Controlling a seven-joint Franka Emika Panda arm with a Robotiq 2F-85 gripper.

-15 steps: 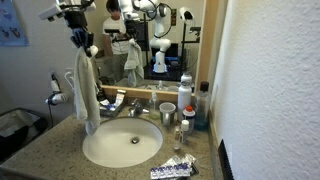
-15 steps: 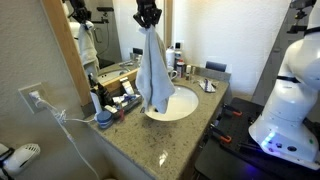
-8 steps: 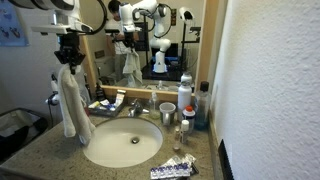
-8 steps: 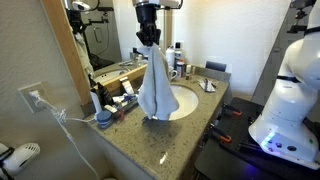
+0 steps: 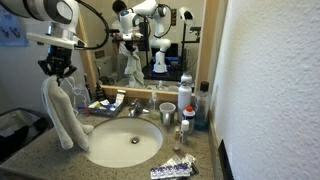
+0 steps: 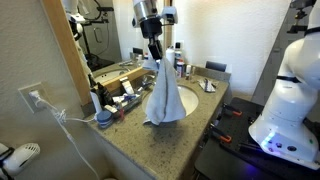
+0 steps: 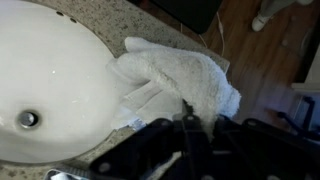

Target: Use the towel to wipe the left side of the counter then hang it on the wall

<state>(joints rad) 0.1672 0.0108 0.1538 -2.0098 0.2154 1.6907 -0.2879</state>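
grey towel (image 5: 62,115), pinched by the gripper (image 5: 57,70), should be laid flat on the counter (image 5: 30,152) beside the sink (image 5: 115,152).

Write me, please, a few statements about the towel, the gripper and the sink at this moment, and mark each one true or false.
1. The gripper is shut on the towel, which hangs down from it. True.
2. The towel's lower end reaches the counter at the rim of the sink. True.
3. The towel is already hung on the wall. False: it hangs from the gripper, over the counter.
4. The sink is filled to the brim with water. False: the basin looks empty, and its drain shows plainly.
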